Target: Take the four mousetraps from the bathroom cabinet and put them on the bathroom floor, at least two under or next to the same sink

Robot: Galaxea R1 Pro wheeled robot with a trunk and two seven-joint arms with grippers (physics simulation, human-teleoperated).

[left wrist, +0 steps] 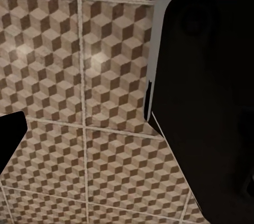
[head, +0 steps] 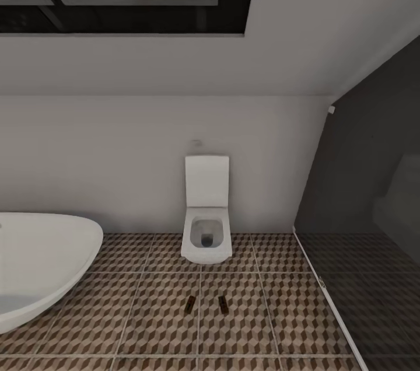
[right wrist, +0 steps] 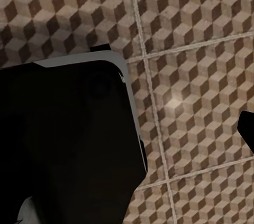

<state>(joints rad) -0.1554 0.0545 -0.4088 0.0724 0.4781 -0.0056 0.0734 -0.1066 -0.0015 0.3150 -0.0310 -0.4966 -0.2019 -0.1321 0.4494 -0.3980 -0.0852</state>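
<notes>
Two mousetraps lie on the bathroom floor in front of the toilet: one small brown board and a second a hand's width to its right. The other mousetraps, the cabinet and the bathroom sink are out of view. My left gripper hangs open over the cube-patterned tiles, one dark fingertip showing at the picture's edge. My right gripper is open too, above the tiles, with a dark fingertip at the edge. Nothing is between either pair of fingers.
A white toilet stands against the far wall. A white oval bathtub fills the left. A dark glass partition closes the right side. My dark base shows below both wrists.
</notes>
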